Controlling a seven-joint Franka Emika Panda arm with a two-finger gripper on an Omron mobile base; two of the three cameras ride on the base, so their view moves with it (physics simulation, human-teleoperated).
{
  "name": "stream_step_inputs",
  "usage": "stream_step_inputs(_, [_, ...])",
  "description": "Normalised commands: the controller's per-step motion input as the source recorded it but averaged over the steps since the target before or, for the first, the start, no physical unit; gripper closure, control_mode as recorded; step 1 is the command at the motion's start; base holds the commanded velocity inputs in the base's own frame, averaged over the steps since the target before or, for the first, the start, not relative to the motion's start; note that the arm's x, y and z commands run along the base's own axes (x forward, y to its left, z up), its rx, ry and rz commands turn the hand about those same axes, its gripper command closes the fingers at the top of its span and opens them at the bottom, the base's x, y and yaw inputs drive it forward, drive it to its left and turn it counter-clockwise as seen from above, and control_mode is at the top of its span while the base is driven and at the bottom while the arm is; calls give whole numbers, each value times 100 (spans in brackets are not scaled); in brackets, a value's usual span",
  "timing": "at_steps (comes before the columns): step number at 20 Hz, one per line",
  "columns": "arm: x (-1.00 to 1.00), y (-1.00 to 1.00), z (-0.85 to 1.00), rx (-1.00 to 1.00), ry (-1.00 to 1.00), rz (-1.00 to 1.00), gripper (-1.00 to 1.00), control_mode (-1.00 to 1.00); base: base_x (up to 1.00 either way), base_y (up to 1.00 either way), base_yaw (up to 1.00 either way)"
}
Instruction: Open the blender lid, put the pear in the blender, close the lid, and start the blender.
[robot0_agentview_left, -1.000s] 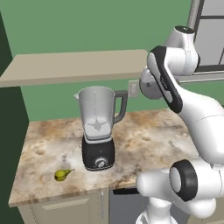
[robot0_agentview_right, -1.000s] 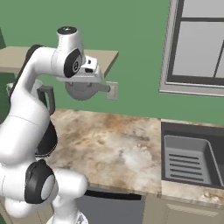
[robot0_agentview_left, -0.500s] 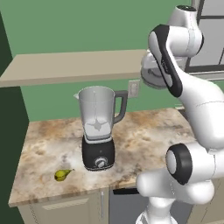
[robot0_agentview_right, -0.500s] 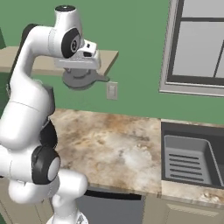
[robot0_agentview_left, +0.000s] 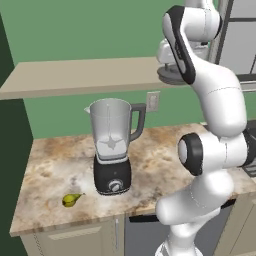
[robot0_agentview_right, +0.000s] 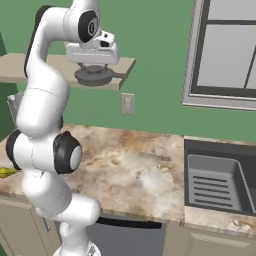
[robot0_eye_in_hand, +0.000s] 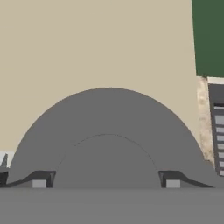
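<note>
Green-walled kitchen, with a mottled beige-brown stone counter (robot0_agentview_left: 160, 150) across the middle of the left base view and a tan wooden wall shelf (robot0_agentview_left: 80, 77) running above it. Left of centre on that counter, the countertop blender (robot0_agentview_left: 113, 146): clear tapered jar with a dark grey side handle, glossy black base with a silver round knob, jar mouth uncovered. Lower left of the same view, just beside the black base but apart from it, the small yellow-green pear (robot0_agentview_left: 71, 199), lying on the stone near the counter's front edge.

Upper right of the left base view, the white arm reaching up to shelf height. Below the hand, the dark grey round disc-shaped blender lid (robot0_agentview_right: 93, 76), at the shelf's right end in the right base view; whether resting on the board or just above it, cannot tell. In the hand view, the same grey disc (robot0_eye_in_hand: 109, 140) spread across the lower half over the tan shelf, its raised central knob lying between the two dark tips of the two-finger gripper (robot0_eye_in_hand: 106, 183), one tip at each side of the knob. Firmly clamped or only alongside, cannot tell.

Dark sink (robot0_agentview_right: 220, 180) with a ribbed grey basin at the right of the right base view, under a grey-framed window (robot0_agentview_right: 225, 50).
</note>
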Motion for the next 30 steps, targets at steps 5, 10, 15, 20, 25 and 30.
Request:
stream_step_inputs(5, [43,1,0,0,0,0,100,-100,0,0,0])
stream_step_inputs(10, [51,12,-2,0,0,0,100,-100,0,0,0])
stream_step_inputs(15, [38,12,-9,0,0,0,100,-100,0,0,0])
stream_step_inputs(20, [2,3,-34,0,-1,0,100,-100,0,0,0])
stream_step_inputs(25, [0,6,-42,0,-6,0,100,-100,0,0,0])
stream_step_inputs(30, [0,9,-28,0,-11,0,-100,-100,0,0,0])
